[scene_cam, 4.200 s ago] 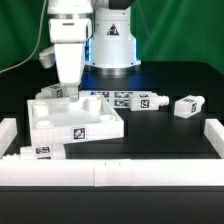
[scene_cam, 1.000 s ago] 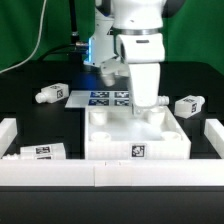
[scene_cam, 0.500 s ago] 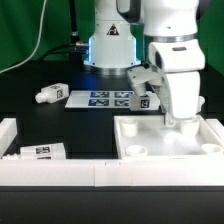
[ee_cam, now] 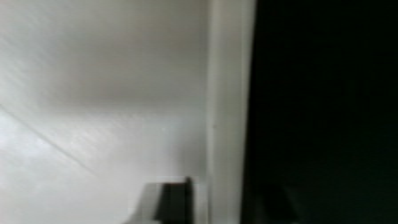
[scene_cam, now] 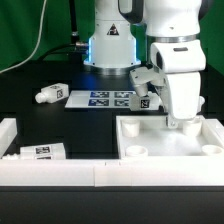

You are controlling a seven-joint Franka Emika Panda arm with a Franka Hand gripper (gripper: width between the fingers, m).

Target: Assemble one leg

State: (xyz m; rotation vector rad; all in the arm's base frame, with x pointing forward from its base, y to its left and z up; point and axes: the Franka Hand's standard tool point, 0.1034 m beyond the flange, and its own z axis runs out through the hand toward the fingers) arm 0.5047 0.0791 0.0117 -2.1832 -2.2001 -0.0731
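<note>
Arm upright, wrist vertical, gripper [scene_cam: 180, 122] pointing straight down, fingers clamped on far wall of tabletop [scene_cam: 175, 148], leg [scene_cam: 52, 96] well away toward exterior view's left, past marker board [scene_cam: 108, 98], second leg [scene_cam: 42, 151] likewise.

Rear leg [scene_cam: 48, 95]: white stubby peg, black-and-white tag sticker, lying on side on black table [scene_cam: 70, 125], exterior view's left.
Front leg [scene_cam: 40, 151]: same type, lying on side, nearer camera, well apart from rear leg.
</note>
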